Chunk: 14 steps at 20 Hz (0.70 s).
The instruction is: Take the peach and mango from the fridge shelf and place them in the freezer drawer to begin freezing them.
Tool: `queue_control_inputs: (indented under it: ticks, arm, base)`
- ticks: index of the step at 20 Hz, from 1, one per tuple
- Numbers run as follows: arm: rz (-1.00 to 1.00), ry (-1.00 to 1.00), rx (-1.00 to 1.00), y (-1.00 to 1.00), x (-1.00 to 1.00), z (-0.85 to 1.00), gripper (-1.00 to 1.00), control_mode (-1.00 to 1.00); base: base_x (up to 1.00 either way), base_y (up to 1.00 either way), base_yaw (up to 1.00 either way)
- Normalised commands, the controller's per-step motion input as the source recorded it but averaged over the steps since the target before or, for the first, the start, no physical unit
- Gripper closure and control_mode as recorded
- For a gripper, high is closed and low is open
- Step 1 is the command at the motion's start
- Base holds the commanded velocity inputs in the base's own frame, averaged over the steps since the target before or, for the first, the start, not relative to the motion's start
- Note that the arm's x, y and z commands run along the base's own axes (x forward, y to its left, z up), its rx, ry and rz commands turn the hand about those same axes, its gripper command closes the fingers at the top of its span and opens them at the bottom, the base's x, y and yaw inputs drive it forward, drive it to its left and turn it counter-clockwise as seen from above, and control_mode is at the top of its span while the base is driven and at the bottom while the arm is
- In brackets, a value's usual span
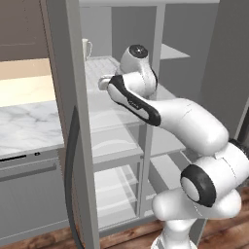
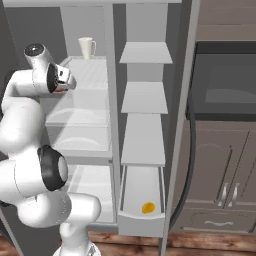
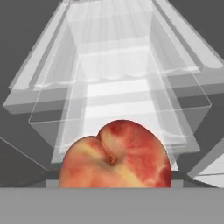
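Standing open before me was the fridge, with the freezer drawer [image 2: 141, 216] pulled out at the bottom of its narrow right-hand column and the ridged fridge shelf [image 2: 90, 75] high on the left, a white mug [image 2: 87, 48] at its back. My arm reached up to that shelf's front edge, and in the right base view my gripper [image 2: 66, 80] sat just beside it.

The mango [image 2: 148, 207] already lay in the drawer, near its front wall. The peach [image 3: 115, 156] filled the lower part of my hand view, pressed close against the camera with its stem dimple facing me and the translucent shelves spread out beyond it. My fingertips were hidden behind it, so I could not see the contact itself; I judged that my fingers were closed on the peach and that it hung clear of the shelf, above the lower shelves.

The worry from there was the long way down and across to the drawer. A round, smooth fruit could have slipped from a narrow pinch if I swung fast. The post between the two columns stood in my path, and clipping it could have knocked the peach loose. Releasing too high might have sent it bouncing against the mango or out over the drawer's low front.
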Motion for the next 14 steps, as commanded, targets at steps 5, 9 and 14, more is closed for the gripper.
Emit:
queue_control_inputs:
  ticks: [5,9,14]
  arm:
    - [-0.06,0.13,-0.01,-0.73,-1.00,-0.01,1.00,-1.00]
    - [-0.11,0.17,-0.05,-0.65,-1.00,-0.37,1.00,-1.00]
    - [-0.14,0.32,-0.07,-0.74,-1.00,-0.50,1.00,-1.00]
  base:
    - [0.00,0.00,0.00]
    - [0.00,0.00,0.00]
    - [0.00,0.00,0.00]
